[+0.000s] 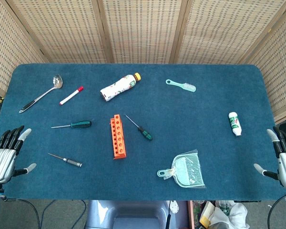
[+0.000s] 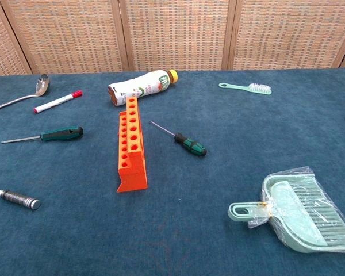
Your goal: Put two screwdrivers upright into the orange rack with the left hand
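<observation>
The orange rack [image 1: 117, 137] [image 2: 130, 144] stands mid-table, its holes empty. Three screwdrivers lie flat around it: a green-handled one [image 1: 74, 125] [image 2: 49, 135] to its left, a green-and-black one [image 1: 140, 128] [image 2: 183, 140] to its right, and a silver-handled one [image 1: 66, 161] [image 2: 16, 198] at the front left. My left hand [image 1: 6, 153] hovers at the table's left front edge, fingers spread, holding nothing. My right hand [image 1: 283, 158] hovers at the right front edge, also spread and empty. Neither hand shows in the chest view.
A ladle [image 1: 42, 93], a red-capped marker [image 1: 71, 96], a lying bottle [image 1: 119, 86] and a mint brush [image 1: 181, 85] lie along the back. A small white bottle [image 1: 234, 123] is at the right. A wrapped dustpan [image 1: 183, 170] lies front right.
</observation>
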Action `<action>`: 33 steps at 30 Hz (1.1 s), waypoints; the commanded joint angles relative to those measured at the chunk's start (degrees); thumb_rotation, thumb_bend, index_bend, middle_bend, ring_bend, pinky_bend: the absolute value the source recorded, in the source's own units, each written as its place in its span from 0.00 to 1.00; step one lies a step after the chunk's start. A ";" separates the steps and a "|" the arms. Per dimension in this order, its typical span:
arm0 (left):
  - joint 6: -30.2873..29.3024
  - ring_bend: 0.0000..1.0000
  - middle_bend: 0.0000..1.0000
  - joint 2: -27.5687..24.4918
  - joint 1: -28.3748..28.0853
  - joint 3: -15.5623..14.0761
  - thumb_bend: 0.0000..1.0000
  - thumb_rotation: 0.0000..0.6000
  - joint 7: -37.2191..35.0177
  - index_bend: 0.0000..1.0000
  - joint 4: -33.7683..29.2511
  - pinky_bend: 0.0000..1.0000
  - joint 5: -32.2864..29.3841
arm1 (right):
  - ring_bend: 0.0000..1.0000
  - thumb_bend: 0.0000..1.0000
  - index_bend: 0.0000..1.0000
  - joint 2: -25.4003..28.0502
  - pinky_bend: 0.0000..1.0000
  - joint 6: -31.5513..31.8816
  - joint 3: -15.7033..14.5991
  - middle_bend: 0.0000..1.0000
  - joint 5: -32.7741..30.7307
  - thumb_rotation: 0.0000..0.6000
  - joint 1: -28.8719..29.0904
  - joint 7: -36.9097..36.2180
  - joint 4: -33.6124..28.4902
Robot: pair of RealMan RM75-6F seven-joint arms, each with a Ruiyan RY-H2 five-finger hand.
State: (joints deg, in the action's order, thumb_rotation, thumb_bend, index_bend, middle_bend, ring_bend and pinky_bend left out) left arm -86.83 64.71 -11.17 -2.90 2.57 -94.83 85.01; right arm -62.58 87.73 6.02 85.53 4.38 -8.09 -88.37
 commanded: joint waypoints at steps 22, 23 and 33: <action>23.68 0.00 0.00 9.52 -12.55 0.96 0.14 1.00 5.01 0.44 9.08 0.00 2.76 | 0.00 0.00 0.00 1.16 0.00 -2.16 -0.14 0.00 -0.86 1.00 0.29 -1.49 -0.69; 24.00 0.00 0.00 9.80 -12.71 1.04 0.15 1.00 5.43 0.45 9.14 0.00 2.51 | 0.00 0.00 0.00 1.19 0.00 -2.25 -0.15 0.00 -0.89 1.00 0.31 -1.56 -0.67; 26.51 0.00 0.00 12.03 -13.30 0.24 0.17 1.00 9.09 0.48 10.44 0.00 1.00 | 0.00 0.00 0.00 1.52 0.00 -2.75 -0.12 0.00 -1.12 1.00 0.39 -2.35 -0.70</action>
State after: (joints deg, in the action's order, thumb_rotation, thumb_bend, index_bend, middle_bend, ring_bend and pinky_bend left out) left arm -60.58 76.41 -24.46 -2.51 11.36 -84.77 86.25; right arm -61.06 84.97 5.90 84.41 4.77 -10.44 -89.08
